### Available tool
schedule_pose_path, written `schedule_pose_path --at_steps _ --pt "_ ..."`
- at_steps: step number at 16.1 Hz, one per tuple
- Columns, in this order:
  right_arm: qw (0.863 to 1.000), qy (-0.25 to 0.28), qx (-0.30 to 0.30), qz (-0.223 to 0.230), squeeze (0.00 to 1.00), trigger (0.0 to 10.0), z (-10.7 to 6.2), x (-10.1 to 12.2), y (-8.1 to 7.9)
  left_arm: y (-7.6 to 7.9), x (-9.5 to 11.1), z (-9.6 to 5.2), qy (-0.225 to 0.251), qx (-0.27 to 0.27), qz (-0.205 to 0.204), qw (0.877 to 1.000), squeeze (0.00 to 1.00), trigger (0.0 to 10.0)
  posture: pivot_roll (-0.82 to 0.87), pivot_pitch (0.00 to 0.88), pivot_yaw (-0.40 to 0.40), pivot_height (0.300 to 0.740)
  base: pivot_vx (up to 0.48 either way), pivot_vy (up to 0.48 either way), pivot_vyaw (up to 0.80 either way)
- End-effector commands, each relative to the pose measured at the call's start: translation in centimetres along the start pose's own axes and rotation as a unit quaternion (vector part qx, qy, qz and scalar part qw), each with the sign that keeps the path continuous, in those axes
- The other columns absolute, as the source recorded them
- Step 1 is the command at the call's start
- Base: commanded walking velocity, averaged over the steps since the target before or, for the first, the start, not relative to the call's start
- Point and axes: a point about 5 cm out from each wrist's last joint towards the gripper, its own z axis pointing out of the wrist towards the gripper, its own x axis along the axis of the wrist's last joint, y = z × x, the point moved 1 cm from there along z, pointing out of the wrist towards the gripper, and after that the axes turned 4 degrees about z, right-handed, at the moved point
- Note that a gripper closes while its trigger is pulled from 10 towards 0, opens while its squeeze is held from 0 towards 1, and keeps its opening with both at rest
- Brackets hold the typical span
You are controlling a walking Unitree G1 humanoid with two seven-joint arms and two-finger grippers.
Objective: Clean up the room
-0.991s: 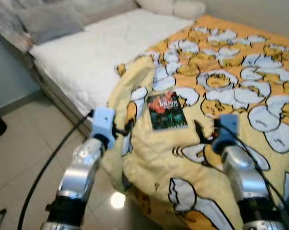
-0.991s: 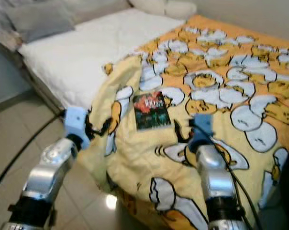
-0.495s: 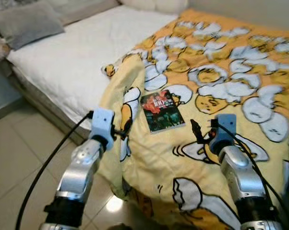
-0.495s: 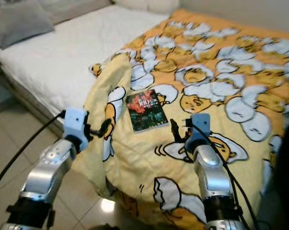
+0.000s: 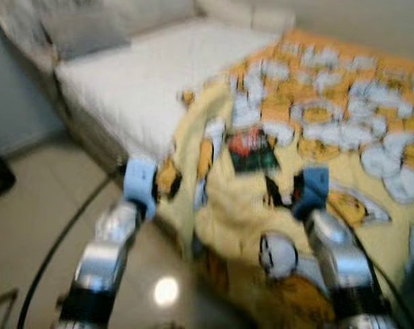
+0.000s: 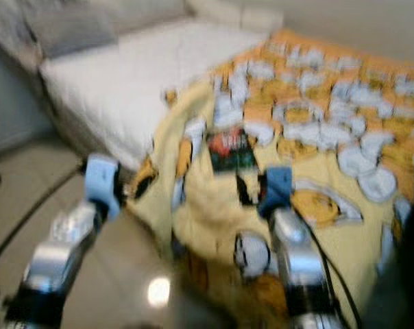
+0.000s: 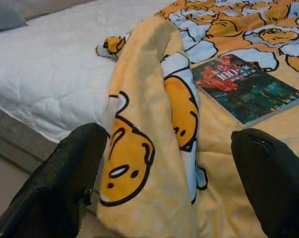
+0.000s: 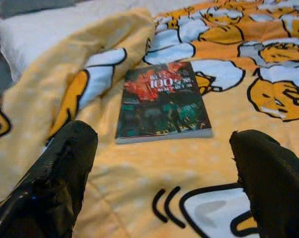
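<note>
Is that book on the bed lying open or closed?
Closed. The book lies flat on the yellow blanket with its dark front cover facing up and no pages spread, seen between the right gripper's open fingers.

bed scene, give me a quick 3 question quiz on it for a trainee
1. True or false: the book lies flat on the yellow blanket.
2. Which gripper has the book straight ahead between its fingers: A) left gripper, B) right gripper?
3. Fill in: both grippers are ____ and hold nothing.

Key:
1. True.
2. B; in the left wrist view the book lies off to one side, and a raised blanket fold sits between the fingers.
3. Open.
</note>
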Motion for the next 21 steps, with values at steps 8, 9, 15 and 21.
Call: schedule_pose_path --at_steps 8,9,15,21 --pt "1.000 -0.002 -0.004 0.006 0.00 10.0 0.11 0.37 0.16 -0.09 0.57 0.19 0.008 0.008 0.002 1.000 0.21 10.0 0.00 0.000 0.051 0.740 0.000 0.000 0.00" --pt "1.000 -0.003 -0.004 0.007 0.00 10.0 0.10 0.35 0.18 -0.11 0.55 0.17 0.008 0.009 0.001 1.000 0.21 10.0 0.00 0.000 0.051 0.740 0.000 0.334 -0.52" --pt "1.000 -0.007 -0.007 0.008 0.00 10.0 0.10 0.26 0.24 -0.20 0.48 0.16 0.006 0.012 -0.001 1.000 0.21 10.0 0.00 0.000 0.051 0.740 0.000 0.412 -0.75" --pt "1.000 -0.010 -0.012 0.001 0.00 10.0 0.16 0.17 0.26 -0.65 0.59 0.31 0.008 0.030 -0.001 1.000 0.21 10.0 0.00 0.000 0.052 0.740 0.000 0.136 -0.25"
